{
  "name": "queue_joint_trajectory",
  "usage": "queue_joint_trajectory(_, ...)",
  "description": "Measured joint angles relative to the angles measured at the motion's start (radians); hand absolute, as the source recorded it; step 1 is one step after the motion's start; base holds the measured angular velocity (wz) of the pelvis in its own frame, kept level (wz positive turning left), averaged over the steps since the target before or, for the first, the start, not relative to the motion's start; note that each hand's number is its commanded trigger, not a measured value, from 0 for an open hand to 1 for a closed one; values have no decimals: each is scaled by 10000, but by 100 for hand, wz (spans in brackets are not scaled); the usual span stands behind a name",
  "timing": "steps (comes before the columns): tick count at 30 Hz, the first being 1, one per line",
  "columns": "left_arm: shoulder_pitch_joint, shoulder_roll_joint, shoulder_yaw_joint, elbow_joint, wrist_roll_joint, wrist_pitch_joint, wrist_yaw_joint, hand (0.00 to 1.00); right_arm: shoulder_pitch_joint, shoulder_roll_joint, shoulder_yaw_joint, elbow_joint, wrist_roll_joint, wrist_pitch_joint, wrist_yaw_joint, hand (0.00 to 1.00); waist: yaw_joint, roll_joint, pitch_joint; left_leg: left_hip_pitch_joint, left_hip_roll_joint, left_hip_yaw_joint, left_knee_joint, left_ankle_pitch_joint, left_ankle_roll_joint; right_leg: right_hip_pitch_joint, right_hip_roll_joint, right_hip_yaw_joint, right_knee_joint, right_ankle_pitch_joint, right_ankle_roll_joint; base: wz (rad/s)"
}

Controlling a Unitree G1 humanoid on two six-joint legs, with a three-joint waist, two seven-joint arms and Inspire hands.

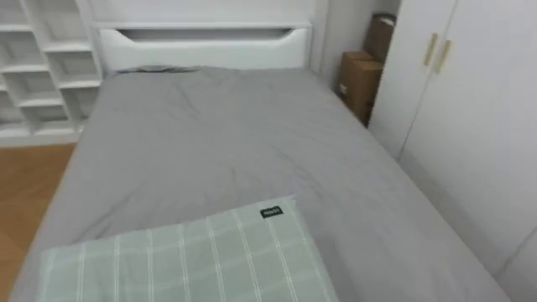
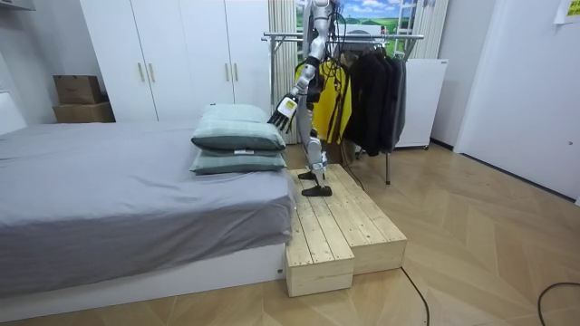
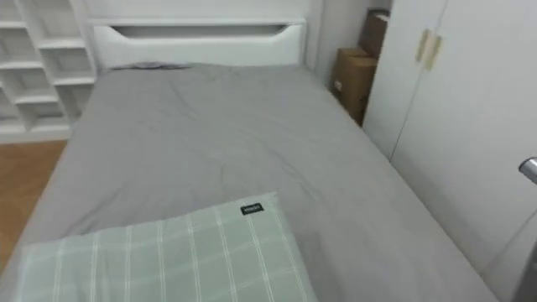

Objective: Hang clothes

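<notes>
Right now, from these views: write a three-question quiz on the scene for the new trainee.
1. True or false: the robot's left hand holds a garment.
2. How many green pillows are stacked on the bed?
3. Where are the clothes? A) on the bed B) on the rack behind the robot C) on the floor

Key: 1 false, the hand is open and empty; 2 two; 3 B.

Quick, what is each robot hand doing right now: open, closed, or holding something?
Left robot hand: open, fingers spread beside the pillows, holding nothing.
Right robot hand: cannot be told; it is cut off at the view's edge.
</notes>
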Motion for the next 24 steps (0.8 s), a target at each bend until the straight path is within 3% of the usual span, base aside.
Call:
queue_joint_trajectory(3, 213, -14, 127, 132, 66, 261, 64, 0, -121, 28, 326, 4, -84, -16, 130, 0, 159, 17, 24, 24, -36, -92, -86, 2, -2, 71, -2, -63, -14, -100, 19, 20)
queue_joint_trajectory(6, 584, -37, 190, 505, 76, 800, 209, 0, -188, 51, 749, 11, 36, -52, 200, 0, 241, -93, 62, 39, -107, -133, -128, -1, 2, 185, -55, -149, -151, -192, 54, 13)
queue_joint_trajectory(7, 711, -43, 302, 538, 42, 893, 225, 0, -176, 53, 889, 25, 39, -111, 196, 0, 308, -135, 148, 10, -117, -189, -122, -6, 10, 193, -61, -174, -165, -194, 57, 21)
queue_joint_trajectory(10, 619, 27, 481, 510, 40, 889, 369, 0, -182, 49, 1150, 118, 59, -126, 195, 0, 340, -263, 215, -142, -176, -388, -38, -6, 11, 161, -105, -304, -166, -222, 88, 18)
queue_joint_trajectory(13, 612, 27, 446, 510, 62, 985, 530, 0, -128, 22, 1346, 140, 77, -172, 185, 0, 309, -271, 214, -145, -199, -391, 11, -37, 58, 172, -108, -260, -161, -222, 91, -1)
queue_joint_trajectory(16, 535, 42, 433, 509, 68, 1322, 626, 0, -54, 17, 1329, 141, 241, -198, 191, 0, 155, -212, 204, -144, -217, -391, 0, -45, 72, 168, -122, -252, -152, -222, 94, 0)
queue_joint_trajectory(24, 526, 56, 436, 518, 96, 1861, 421, 0, -3, 16, 947, 249, 689, -117, 207, 0, -247, 17, 180, -83, -216, -429, 2, -45, 73, 239, -119, -278, -120, -221, 95, 0)
